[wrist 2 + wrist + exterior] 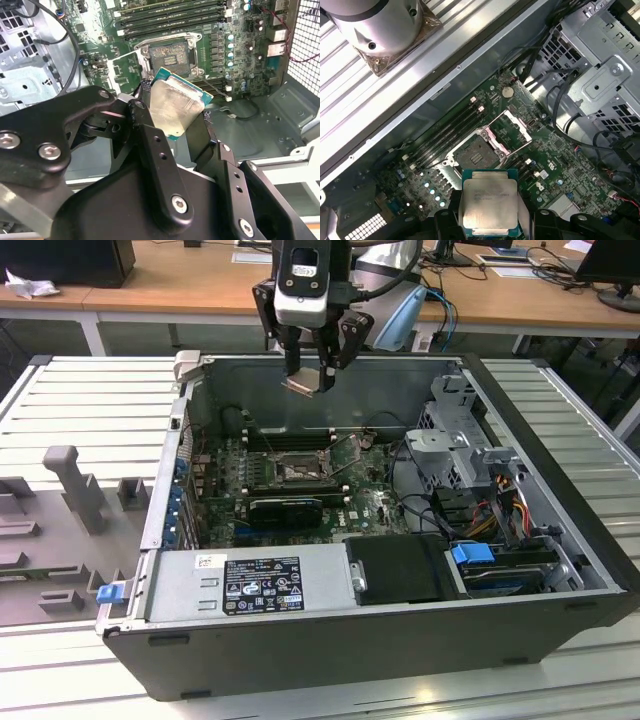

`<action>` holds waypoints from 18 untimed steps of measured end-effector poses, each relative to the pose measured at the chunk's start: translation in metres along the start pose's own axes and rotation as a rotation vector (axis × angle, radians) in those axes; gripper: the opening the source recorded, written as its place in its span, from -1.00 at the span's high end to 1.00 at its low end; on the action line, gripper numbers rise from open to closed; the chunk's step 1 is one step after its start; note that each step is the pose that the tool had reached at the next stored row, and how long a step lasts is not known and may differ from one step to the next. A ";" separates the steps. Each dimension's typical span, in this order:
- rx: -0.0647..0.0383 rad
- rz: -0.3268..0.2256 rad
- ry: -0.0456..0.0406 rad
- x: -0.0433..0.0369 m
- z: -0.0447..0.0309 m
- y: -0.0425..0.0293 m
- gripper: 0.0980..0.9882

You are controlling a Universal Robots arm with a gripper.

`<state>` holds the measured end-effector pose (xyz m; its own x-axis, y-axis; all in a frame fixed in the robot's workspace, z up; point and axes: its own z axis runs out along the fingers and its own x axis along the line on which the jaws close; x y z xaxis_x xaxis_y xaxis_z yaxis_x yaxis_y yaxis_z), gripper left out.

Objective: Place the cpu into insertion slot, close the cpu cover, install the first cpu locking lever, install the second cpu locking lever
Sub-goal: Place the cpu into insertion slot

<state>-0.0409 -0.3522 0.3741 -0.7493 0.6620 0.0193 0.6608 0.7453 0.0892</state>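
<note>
- None of four steps is finished: my gripper (308, 375) clamps the cpu (302, 383) above the case (400, 650).
- At 6 o'clock from it in the exterior view, the slot (298, 470) sits bare, cover (518, 121) raised.

Black gripper (312, 373), silver screws (180, 203), silvery-grey wrist housing (300, 308)

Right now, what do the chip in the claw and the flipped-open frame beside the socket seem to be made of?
The cpu: dull silvery top with soft glare, likely metal; its teal-green rim looks like circuit-board laminate. The cpu cover: thin, pale, glinting frame, probably stamped sheet metal; its coating cannot be told.
</note>
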 end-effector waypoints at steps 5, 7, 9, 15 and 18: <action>-0.001 0.031 -0.0028 0.0000 0.0001 0.0000 0.04; -0.001 0.041 -0.0037 0.0000 0.0001 0.0000 0.04; -0.001 0.049 -0.0044 0.0000 0.0001 0.0000 0.04; -0.002 0.085 -0.0077 0.0000 0.0003 0.0000 0.04; -0.002 0.098 -0.0088 0.0000 0.0003 0.0000 0.04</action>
<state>-0.0409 -0.3522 0.3738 -0.6806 0.7324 0.0193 0.7308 0.6768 0.0892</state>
